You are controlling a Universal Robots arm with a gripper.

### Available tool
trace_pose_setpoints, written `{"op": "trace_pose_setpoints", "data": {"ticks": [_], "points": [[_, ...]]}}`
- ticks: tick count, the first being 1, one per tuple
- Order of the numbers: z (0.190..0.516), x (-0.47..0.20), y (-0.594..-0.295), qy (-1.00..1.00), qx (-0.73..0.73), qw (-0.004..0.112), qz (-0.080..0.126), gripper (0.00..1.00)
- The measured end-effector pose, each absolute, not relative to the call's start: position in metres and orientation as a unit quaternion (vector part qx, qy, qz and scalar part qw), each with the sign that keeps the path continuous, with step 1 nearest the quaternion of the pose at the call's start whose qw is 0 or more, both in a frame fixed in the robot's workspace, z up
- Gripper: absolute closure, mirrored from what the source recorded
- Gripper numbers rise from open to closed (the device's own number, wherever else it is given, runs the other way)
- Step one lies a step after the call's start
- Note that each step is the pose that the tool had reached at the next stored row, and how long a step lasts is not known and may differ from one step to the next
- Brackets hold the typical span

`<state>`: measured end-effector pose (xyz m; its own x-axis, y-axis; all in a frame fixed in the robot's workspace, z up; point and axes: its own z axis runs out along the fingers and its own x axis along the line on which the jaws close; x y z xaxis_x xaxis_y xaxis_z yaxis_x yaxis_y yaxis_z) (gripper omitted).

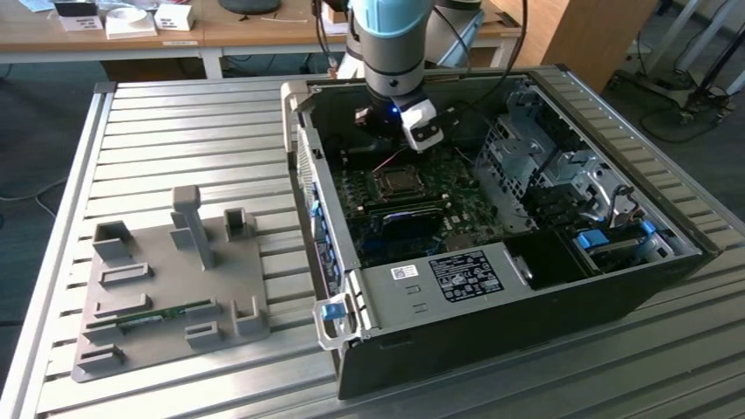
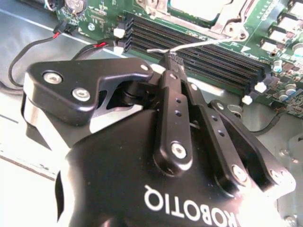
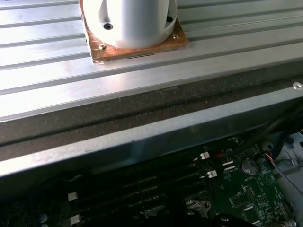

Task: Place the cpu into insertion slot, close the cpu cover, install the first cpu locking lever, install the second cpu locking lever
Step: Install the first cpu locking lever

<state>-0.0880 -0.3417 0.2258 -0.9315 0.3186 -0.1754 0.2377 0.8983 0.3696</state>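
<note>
While the arm (image 1: 390,44) hangs over the open computer case (image 1: 629,292) on the slatted tabletop (image 1: 187,131), the hand (image 2: 173,58) sits low above the green motherboard (image 2: 279,28), near the insertion slot (image 1: 402,181).

Hand is closed: fingertips pressed together, nothing visible between them.

In the second wrist view the tips are right at a thin wire locking lever (image 2: 203,43). Can't tell if they actually touch it. The lever runs out from the socket corner across the long black memory slots (image 2: 203,59), and its hooked end lies over them.

The cpu (image 2: 201,7) is in the slot, its pale top visible through the window of the cpu cover (image 2: 230,23). The cover's silvery frame looks flat down around it.

Red-and-black wires (image 2: 61,33) lie on the case floor beside the board's edge.

The first wrist view has the grey case wall (image 3: 142,127) between the tabletop slats and the board.

At the exterior view's left, a grey fixture tray (image 1: 152,253) sits on the tabletop, well apart from the case, with a memory stick (image 1: 152,316) lying in one of its holders.
</note>
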Motion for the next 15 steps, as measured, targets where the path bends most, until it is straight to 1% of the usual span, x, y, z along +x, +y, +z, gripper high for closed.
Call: {"op": "trace_pose_setpoints", "data": {"ticks": [15], "points": [[0.22, -0.09, -0.3423, 0.967, 0.144, 0.117, 0.174, 0.89]]}}
